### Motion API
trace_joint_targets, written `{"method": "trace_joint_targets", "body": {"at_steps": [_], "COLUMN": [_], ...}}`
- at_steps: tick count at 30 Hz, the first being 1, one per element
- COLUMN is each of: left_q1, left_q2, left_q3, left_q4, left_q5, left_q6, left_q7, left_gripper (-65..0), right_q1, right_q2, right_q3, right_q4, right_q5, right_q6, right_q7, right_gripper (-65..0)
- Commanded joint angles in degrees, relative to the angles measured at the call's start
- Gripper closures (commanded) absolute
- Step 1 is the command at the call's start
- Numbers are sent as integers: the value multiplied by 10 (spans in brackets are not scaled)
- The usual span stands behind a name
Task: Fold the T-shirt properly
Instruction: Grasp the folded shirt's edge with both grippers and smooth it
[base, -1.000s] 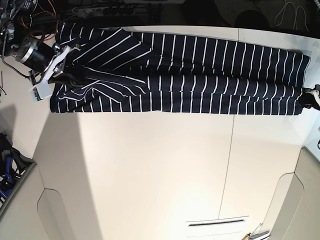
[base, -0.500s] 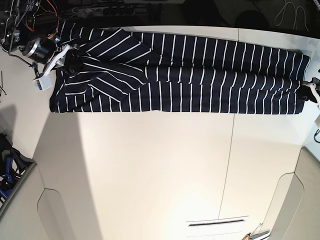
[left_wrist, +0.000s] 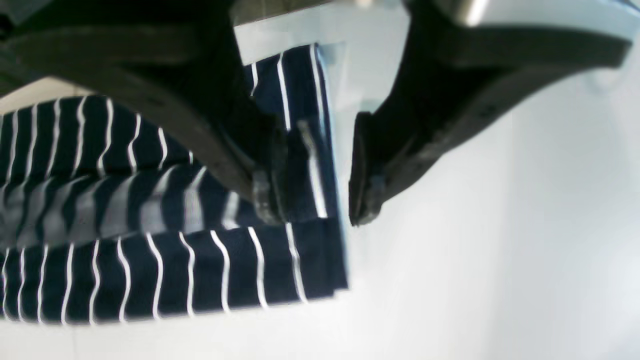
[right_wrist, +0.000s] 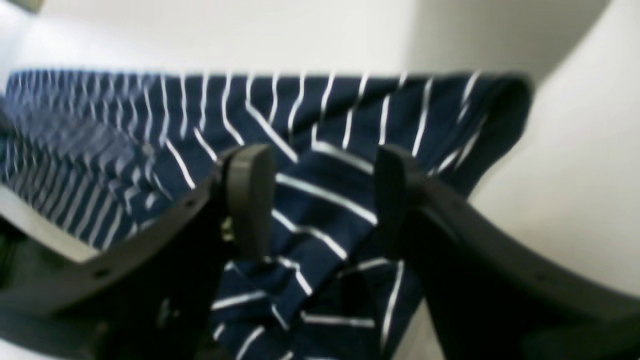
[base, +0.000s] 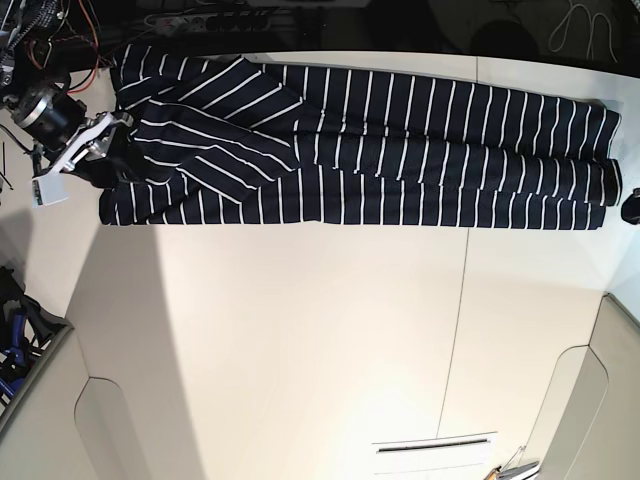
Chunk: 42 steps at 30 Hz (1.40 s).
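Note:
The T-shirt (base: 400, 150), dark navy with thin white stripes, lies folded into a long band across the far side of the white table (base: 300, 340). My right gripper (base: 98, 152) hovers at the band's left end. In its wrist view the right gripper (right_wrist: 320, 200) is open, with rumpled striped cloth (right_wrist: 325, 130) below and beyond the fingers. My left gripper (left_wrist: 311, 207) is open over the shirt's right end (left_wrist: 150, 270), one finger above the cloth and the other above bare table. In the base view only a dark bit of it (base: 632, 207) shows at the right edge.
Cables run behind the table's far edge. The table's grey edge runs at the lower left. A white sheet (base: 435, 455) lies near the front edge. A seam (base: 458, 330) crosses the tabletop.
Both grippers have opened and let go of the shirt's ends. The right gripper drew back to the left off the sleeve, the left one slid right, almost out of the base view.

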Motion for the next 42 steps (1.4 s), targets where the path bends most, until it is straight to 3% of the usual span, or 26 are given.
{"method": "trace_joint_targets", "body": {"at_steps": [1, 3, 6, 10, 14, 20, 29, 42], "left_q1": [-9, -9, -9, -7, -7, -4, 44, 49], "left_q2": [-19, -19, -19, -14, 7, 37, 48, 75], "left_q3": [-19, -38, -55, -55, -55, -55, -55, -56], "left_q4": [5, 5, 1, -17, -44, -85, -89, -89], "left_q5": [-8, -8, -8, -8, -7, 2, 27, 3], "left_q6": [0, 0, 0, 11, 10, 4, -11, -15], "left_q7": [-6, -6, -6, -7, -7, -7, -58, -76], "left_gripper": [-242, -265, -379, -408, -408, -408, -408, -408], "right_q1": [4, 4, 4, 4, 4, 4, 6, 108], "right_q2": [4, 2, 0, -21, -38, -35, 5, 42], "right_q3": [10, 14, 12, 7, -9, -51, -88, -88], "right_q4": [14, 15, 14, 12, -5, -80, -202, -233], "right_q5": [11, 11, 20, 24, 17, -43, -48, -82], "right_q6": [2, 2, 3, 3, 9, 9, 9, 9], "right_q7": [12, 14, 16, 16, 20, 38, 93, 90], "right_gripper": [-318, -318, -293, 0, 0, 0, 0, 0]}}
